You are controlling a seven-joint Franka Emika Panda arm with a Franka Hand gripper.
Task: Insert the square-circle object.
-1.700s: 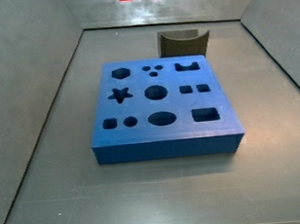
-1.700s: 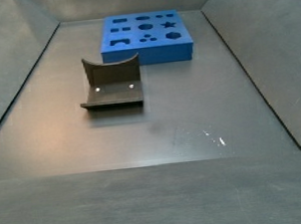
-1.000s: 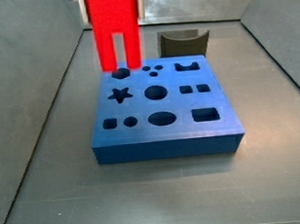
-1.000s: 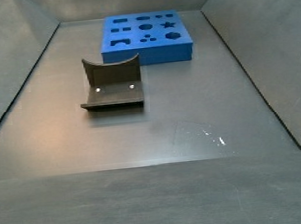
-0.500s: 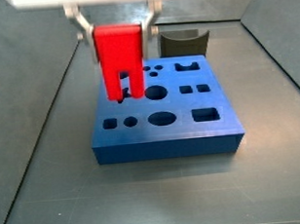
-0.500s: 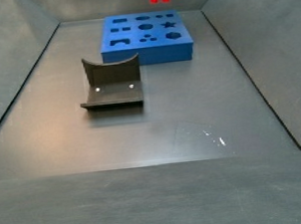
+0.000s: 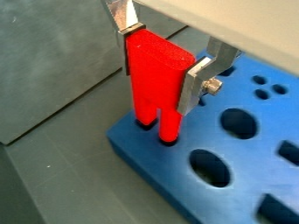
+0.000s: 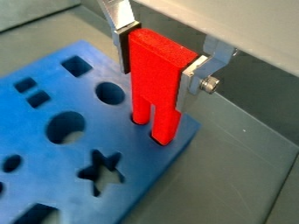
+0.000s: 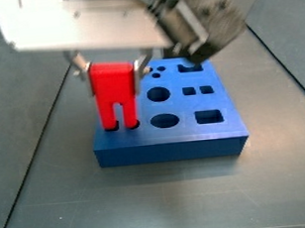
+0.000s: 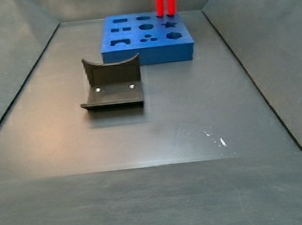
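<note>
Grey floor (image 10: pixel 182 122) carries blue block (image 10: pixel 147 37) and fixture (image 10: pixel 111 84).

In a wrist view the claw (image 7: pixel 162 59) gripped a red piece (image 7: pixel 156 77) by its blocky top, one silver finger (image 7: pixel 200 80) pressed to one side and the other finger on the opposite side. The piece stood upright, its two prongs reaching down to the corner of a blue block (image 7: pixel 222 188); their tips met the block's top face at two holes, though how deep they sat could not be told. More round holes lay in the block nearby. A grey bench (image 7: pixel 52 188) lay beside the block.
</note>
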